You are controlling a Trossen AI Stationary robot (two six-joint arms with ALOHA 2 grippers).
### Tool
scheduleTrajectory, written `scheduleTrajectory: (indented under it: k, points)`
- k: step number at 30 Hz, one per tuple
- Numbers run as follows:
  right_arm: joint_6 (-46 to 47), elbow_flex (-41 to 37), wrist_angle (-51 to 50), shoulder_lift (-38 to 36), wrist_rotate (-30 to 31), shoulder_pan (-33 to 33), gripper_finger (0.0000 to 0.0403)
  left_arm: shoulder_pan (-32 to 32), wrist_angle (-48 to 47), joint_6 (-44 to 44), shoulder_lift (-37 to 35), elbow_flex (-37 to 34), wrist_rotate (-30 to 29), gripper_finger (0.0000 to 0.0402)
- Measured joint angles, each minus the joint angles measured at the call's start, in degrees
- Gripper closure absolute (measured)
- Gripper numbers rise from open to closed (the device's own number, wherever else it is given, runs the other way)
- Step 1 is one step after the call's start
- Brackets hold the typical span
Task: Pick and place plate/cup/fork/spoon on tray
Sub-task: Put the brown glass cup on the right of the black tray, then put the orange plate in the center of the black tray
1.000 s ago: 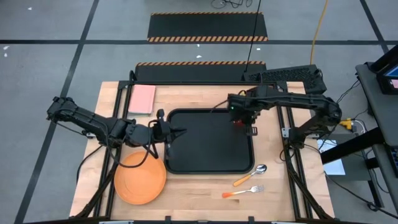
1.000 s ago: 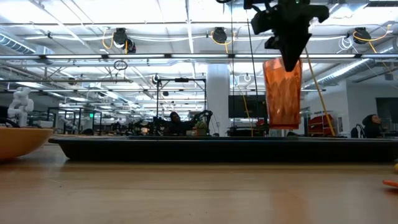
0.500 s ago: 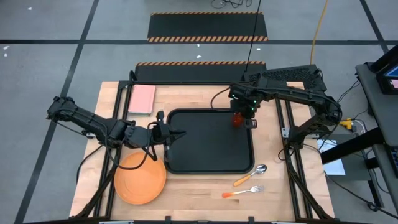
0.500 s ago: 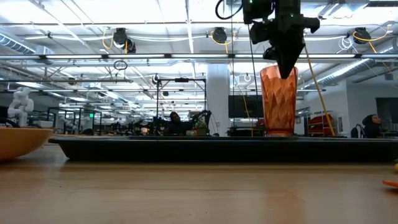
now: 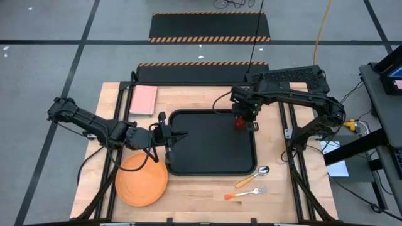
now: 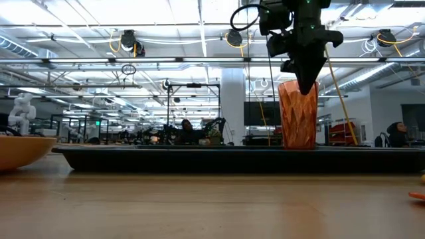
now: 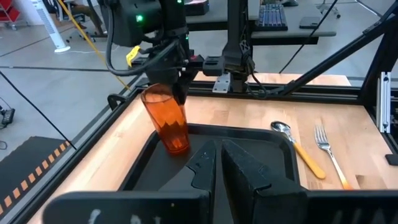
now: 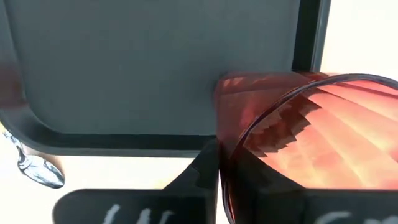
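The dark-orange cup point(image 6: 297, 116) stands on its base in the far right corner of the black tray point(image 5: 213, 147). My right gripper point(image 6: 307, 83) hangs over it, pointing down, shut on its rim. My left gripper point(image 5: 181, 134) hovers shut with nothing between its fingers at the tray's left rim, pointing toward the cup point(image 7: 169, 121). The orange plate point(image 5: 141, 179) lies on the table off the tray's near left corner. The spoon point(image 5: 254, 176) and the fork point(image 5: 245, 193) lie on the table by the tray's near right corner. My right gripper pinches the cup's rim point(image 8: 225, 171) between its two fingers, one finger point(image 8: 202, 168) outside the wall and the other inside the cup. The fingers come from above, pointing down. The cup stands upright with its base on the tray floor.
A pink rectangular pad point(image 5: 144, 100) lies at the far left of the table. Most of the tray floor is bare. Bare wood point(image 5: 201, 194) runs between the tray and the table's near edge.
My right gripper has swung a little toward the table's far edge and gone down with the cup. The cup hung clear above the tray a second ago and now stands on the tray floor, still upright.
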Motion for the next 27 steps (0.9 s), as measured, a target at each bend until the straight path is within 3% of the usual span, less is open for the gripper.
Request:
scheduleTrajectory:
  k: [17,24,27]
  points:
    - [0.9,-1.1,2.3,-0.3,0.5,0.3,0.0291,0.0,0.0,0.0,0.0,0.0,0.0,0.0371]
    - [2.6,-1.1,2.6,-4.1,0.7,1.3,0.0261,0.0,0.4,-0.1,0.0,0.0,0.0,0.0371]
    - [3.3,-1.1,3.0,-6.4,3.4,2.0,0.0244,0.0,1.4,-0.1,0.0,0.0,0.0,0.0371]
